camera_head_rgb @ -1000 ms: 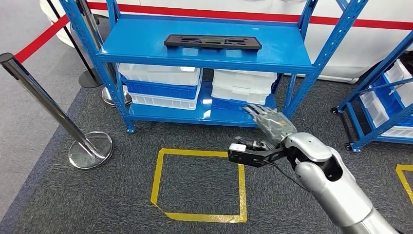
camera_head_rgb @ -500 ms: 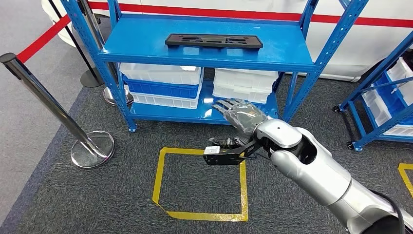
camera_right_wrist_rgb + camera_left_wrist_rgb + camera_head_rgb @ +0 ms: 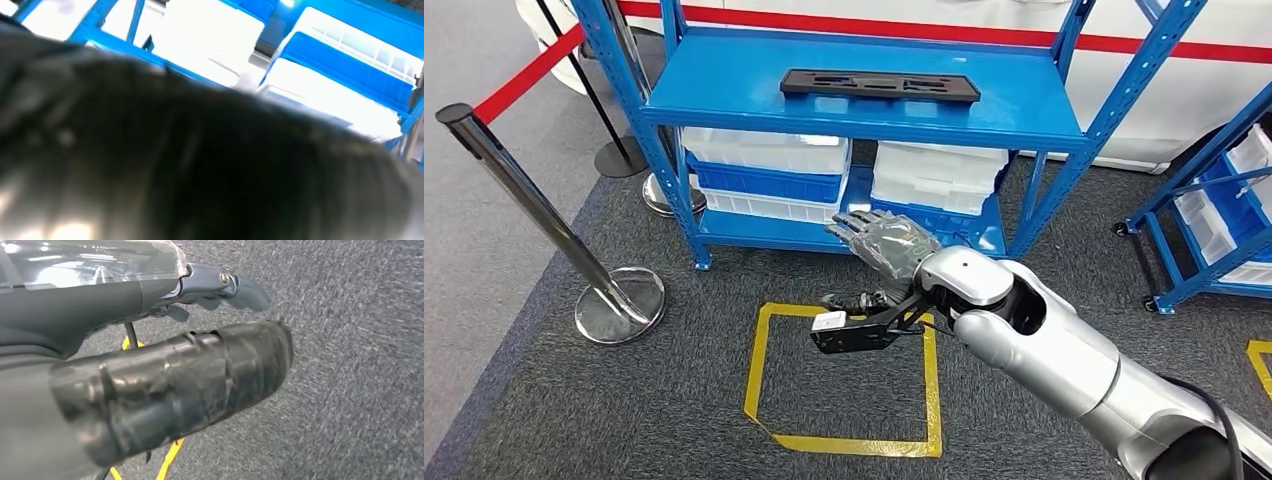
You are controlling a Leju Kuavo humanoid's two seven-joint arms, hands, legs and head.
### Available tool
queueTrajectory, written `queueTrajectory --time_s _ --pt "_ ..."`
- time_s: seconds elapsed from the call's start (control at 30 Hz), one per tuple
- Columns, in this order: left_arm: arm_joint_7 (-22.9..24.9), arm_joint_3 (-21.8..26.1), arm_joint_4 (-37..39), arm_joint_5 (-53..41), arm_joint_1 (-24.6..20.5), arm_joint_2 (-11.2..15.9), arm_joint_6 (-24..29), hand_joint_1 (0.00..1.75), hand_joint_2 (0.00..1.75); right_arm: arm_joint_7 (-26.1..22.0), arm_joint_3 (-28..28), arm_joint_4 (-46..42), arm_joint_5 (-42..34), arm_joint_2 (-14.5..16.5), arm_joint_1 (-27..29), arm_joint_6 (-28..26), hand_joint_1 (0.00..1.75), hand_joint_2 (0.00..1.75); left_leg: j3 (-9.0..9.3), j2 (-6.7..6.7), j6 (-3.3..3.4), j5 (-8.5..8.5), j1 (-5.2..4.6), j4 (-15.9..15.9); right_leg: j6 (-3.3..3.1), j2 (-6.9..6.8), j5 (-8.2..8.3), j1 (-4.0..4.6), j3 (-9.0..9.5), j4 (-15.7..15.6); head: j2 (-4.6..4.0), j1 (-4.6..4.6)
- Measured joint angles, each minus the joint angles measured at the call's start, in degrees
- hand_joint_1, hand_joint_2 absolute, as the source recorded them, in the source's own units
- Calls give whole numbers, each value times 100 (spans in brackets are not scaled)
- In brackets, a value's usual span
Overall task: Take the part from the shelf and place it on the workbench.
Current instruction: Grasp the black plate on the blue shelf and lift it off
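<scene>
A long black flat part (image 3: 880, 85) with cut-outs lay alone on the top shelf of a blue metal shelving unit (image 3: 724, 75), towards the front edge and slightly right of centre, untouched; the job of taking it and carrying it to a workbench looked barely begun, with grasp, carry and placing all left. The robot's right hand (image 3: 884, 243) was raised in front of the lower shelf, fingers spread apart and holding nothing, well below the part. The left hand (image 3: 165, 385) appeared in its wrist view above grey carpet; whether it was released or clenched could not be told, though nothing was visibly held. On the lower shelf sat two stacks of white and blue plastic bins (image 3: 764, 170), one at the left end and one at the right. One square of yellow tape (image 3: 754, 385) marked the carpet in front of the shelving. Two chrome stanchion posts (image 3: 524, 200) stood at the left, joined by a red belt, with a third, dark post further back. A second blue rack (image 3: 1214, 200) with bins stood at the right edge.
</scene>
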Motion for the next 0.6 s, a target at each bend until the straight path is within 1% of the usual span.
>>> queueTrajectory --time_s 0.03,0.07,0.13,0.17,0.2,0.23,0.27,0.3,0.33,0.37,0.4,0.43,0.5,0.53,0.57,0.6 --pt "11 -1 -2 11 -5 0 15 0 0 2 17 0 -30 8 -44 7 0 0 -2 2 33 10 1 -7 15 2 -116 -6 -70 164 -1 1" --pt "25 -1 -11 22 -9 -4 28 0 0 14 34 -1 -69 20 -84 18 0 0 -5 3 58 14 -7 -11 26 3 -286 -6 -196 448 -1 1" --pt "50 -2 -38 31 -15 -22 51 0 0 63 73 -3 -152 54 -136 43 0 0 -12 4 85 14 -35 -10 29 7 -628 2 -544 1190 -1 1" --pt "57 -3 -51 31 -17 -32 64 0 0 92 99 -4 -185 66 -143 51 0 0 -11 3 92 12 -53 -10 16 9 -693 8 -670 1446 -1 1" --pt "61 -3 -61 31 -19 -38 79 0 0 115 128 -7 -211 74 -149 54 0 0 -6 0 97 10 -72 -10 -13 11 -638 20 -700 1492 -1 1" --pt "62 -4 -73 31 -21 -40 95 0 0 130 157 -13 -228 79 -159 55 0 0 5 -5 102 7 -92 -10 -60 16 -483 42 -624 1317 -1 1" --pt "63 -4 -85 31 -22 -45 108 0 0 136 178 -22 -241 80 -177 54 0 0 20 -9 107 3 -110 -12 -128 22 -266 72 -462 968 -1 1" --pt "63 -5 -96 32 -23 -61 116 0 0 142 193 -30 -248 80 -203 52 0 0 34 -11 109 0 -124 -16 -211 23 -99 105 -275 584 -1 -4" --pt "63 -5 -105 32 -24 -77 122 0 0 146 202 -37 -249 83 -234 50 0 0 40 -11 107 1 -132 -20 -280 18 16 140 -126 256 0 -7" --pt "63 -5 -111 34 -25 -92 131 0 0 150 210 -39 -250 86 -264 48 0 0 39 -5 94 8 -127 -29 -330 14 64 169 -39 52 0 -9" --pt "66 -5 -116 37 -26 -104 147 0 0 154 220 -40 -253 89 -291 45 0 0 35 3 76 16 -117 -42 -355 11 54 191 -10 -29 1 -10" --pt "75 -5 -121 40 -30 -107 173 0 0 157 234 -40 -257 90 -312 41 0 0 40 9 51 29 -110 -62 -359 12 74 206 -3 -76 1 -7" --pt "113 -5 -126 56 -38 -115 236 0 0 165 255 -42 -266 87 -339 31 0 0 45 29 5 10 -121 -59 -358 8 141 162 71 -221 1 -6" --pt "135 -5 -126 67 -39 -120 265 0 0 169 262 -44 -271 86 -359 25 0 0 15 38 -15 -55 -128 23 -366 1 184 139 114 -304 1 -8" --pt "153 -5 -127 79 -38 -120 291 0 0 172 273 -45 -275 85 -378 19 0 0 -77 47 -32 -183 -131 228 -369 -6 219 117 149 -369 1 -10" --pt "162 -5 -127 88 -35 -117 309 0 0 173 288 -46 -279 85 -393 15 0 0 -214 52 -52 -346 -125 525 -374 -11 231 127 157 -386 0 -11"
